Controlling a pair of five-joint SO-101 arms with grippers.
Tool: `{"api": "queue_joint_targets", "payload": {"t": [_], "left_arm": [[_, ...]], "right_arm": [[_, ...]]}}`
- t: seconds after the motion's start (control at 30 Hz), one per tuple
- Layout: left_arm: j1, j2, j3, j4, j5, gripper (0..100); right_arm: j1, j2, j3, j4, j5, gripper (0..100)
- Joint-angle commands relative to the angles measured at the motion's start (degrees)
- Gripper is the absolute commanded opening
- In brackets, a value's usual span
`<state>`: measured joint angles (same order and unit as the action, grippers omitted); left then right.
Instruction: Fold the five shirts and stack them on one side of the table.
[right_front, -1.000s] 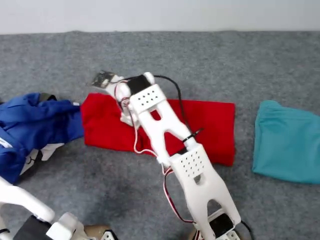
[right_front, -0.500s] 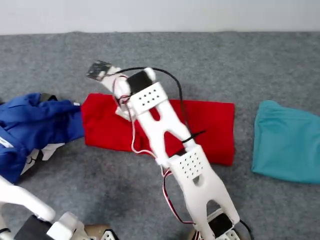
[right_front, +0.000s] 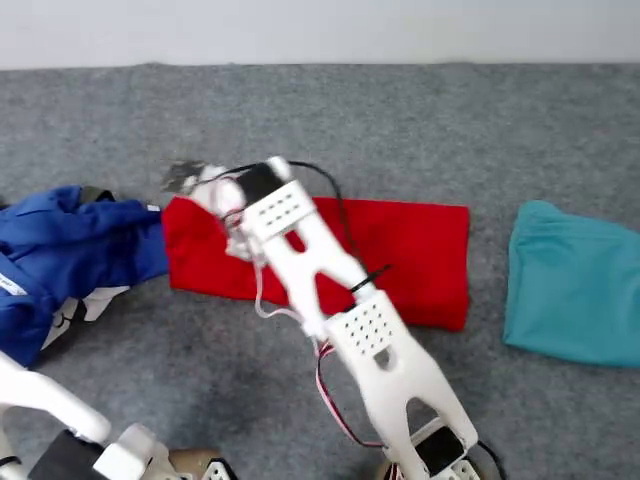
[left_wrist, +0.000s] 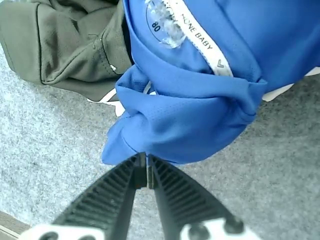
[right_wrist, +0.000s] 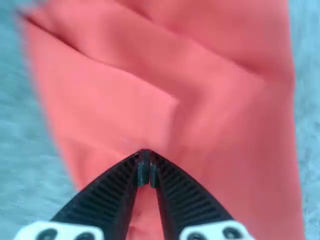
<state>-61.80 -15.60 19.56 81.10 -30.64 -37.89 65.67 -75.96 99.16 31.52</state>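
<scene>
A red shirt (right_front: 400, 250), folded into a long strip, lies across the middle of the grey table. My right gripper (right_front: 186, 178) hovers at its left end, shut, with nothing visibly pinched; in the right wrist view the closed tips (right_wrist: 144, 167) hang over the red shirt (right_wrist: 210, 100). A crumpled blue shirt (right_front: 70, 250) lies at the left, on top of an olive shirt (left_wrist: 60, 45) and a white one (right_front: 95, 300). My left gripper (left_wrist: 145, 170) is shut at the edge of the blue shirt (left_wrist: 200, 100). A folded teal shirt (right_front: 570, 285) sits at the right.
The right arm's white links (right_front: 370, 330) stretch diagonally over the red shirt from the front edge. Part of the left arm (right_front: 40, 395) shows at the front left corner. Bare grey tabletop (right_front: 400, 120) runs along the back.
The right gripper has shifted slightly left and toward the near side, still at the red shirt's left end. The shirts and the left arm have not moved.
</scene>
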Motion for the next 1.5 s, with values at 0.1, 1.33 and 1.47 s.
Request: {"api": "queue_joint_targets", "payload": {"t": [0.1, 1.33, 1.47], "left_arm": [[0.18, -2.2, -0.4, -1.05, -0.62, 1], [0.18, -2.11, -0.22, -1.05, -0.62, 1], [0.18, -2.11, -0.22, -1.05, -0.62, 1]], "right_arm": [[7.25, -0.04, -2.99, -0.22, 0.97, 0.9], [-4.88, 3.74, -10.9, -1.71, -3.87, 5.8], [-3.56, 3.47, -11.08, -1.01, -3.78, 2.0]]}}
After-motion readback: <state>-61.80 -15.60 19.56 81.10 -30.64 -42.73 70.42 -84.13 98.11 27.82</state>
